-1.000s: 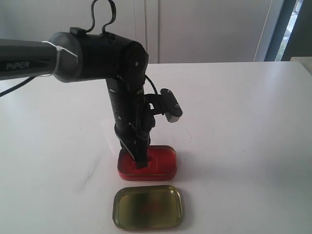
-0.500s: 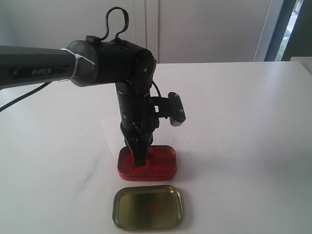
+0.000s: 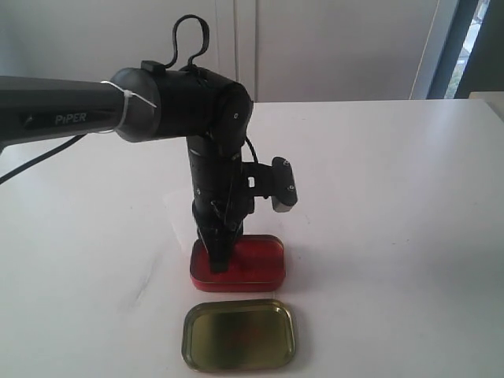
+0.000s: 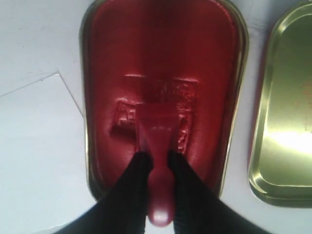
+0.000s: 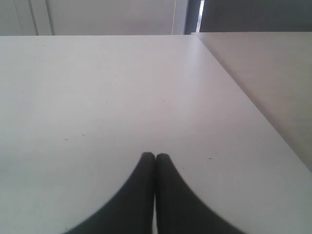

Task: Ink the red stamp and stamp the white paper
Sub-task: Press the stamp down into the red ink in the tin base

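Note:
My left gripper [image 3: 220,257] points down into the open red ink tin [image 3: 264,268] and is shut on the red stamp [image 4: 159,127]. In the left wrist view the black fingers [image 4: 134,180] clamp the stamp's knob handle, and its block base hangs over the red ink pad [image 4: 161,53]. Rectangular imprints mark the pad around the base. Whether the base touches the pad I cannot tell. The white paper [image 4: 39,151] lies flat beside the tin; in the exterior view its edge [image 3: 178,213] shows behind the arm. My right gripper [image 5: 155,157] is shut and empty above bare white table.
A brass-coloured tin lid [image 3: 239,335] lies inside-up just in front of the ink tin, also seen as the lid [image 4: 285,122] in the left wrist view. The white table [image 3: 394,197] extends to the right; its edge [image 5: 253,105] shows in the right wrist view.
The left arm's wrist has swung to the right and stands more upright over the tin. The fingertips shifted slightly left inside the tin, still gripping the stamp.

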`<state>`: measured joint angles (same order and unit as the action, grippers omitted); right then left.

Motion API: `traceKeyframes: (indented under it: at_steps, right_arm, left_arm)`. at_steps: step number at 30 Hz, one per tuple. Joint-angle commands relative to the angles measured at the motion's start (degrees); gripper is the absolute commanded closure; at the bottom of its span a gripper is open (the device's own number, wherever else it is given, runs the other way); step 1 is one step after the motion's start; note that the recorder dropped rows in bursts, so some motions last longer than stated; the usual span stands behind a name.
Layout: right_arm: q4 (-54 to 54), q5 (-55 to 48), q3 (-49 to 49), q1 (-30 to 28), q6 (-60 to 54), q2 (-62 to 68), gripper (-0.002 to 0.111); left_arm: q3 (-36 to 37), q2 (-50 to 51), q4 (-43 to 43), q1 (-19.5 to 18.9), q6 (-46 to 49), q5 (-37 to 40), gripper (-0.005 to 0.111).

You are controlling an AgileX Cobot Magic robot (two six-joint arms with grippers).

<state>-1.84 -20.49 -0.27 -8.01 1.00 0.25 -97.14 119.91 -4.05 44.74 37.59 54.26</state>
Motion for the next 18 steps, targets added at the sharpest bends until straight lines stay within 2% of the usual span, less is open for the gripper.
traceKeyframes:
  at_steps: [1,18]
  right_arm:
    - [-0.08,0.84,0.27,0.24,0.20,-0.25,0.108]
    - [-0.20,0.84,0.27,0.24,0.20,-0.25,0.108]
  left_arm:
    - [-0.22,1.07,0.32,-0.06,0.86,2.04,0.107]
    - [-0.22,6.79,0.30,-0.06,1.65,2.36,0.107]
